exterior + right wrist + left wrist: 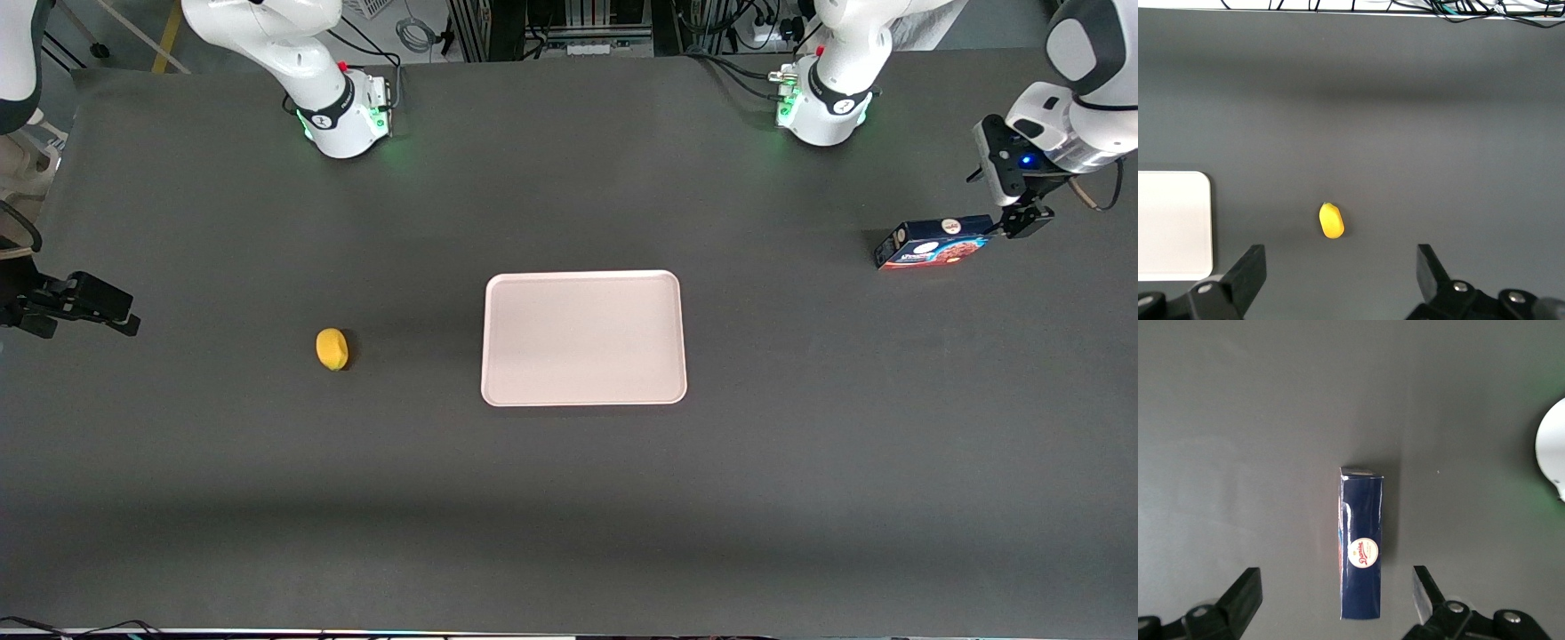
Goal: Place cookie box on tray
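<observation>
Flat pale pink tray (584, 338) empty mid-desk; navy-and-red cookie box (1361, 543) lies between the gripper's (1338, 597) spread fingers (1245, 590), untouched.

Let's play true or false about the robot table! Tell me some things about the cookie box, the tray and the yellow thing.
1. The cookie box is lying on the tray. False: it rests on the dark table, toward the working arm's end.
2. The gripper is open, with the box between its fingers. True.
3. The tray has nothing on it. True.
4. The yellow lump is inside the tray. False: it lies on the table beside the tray.
</observation>
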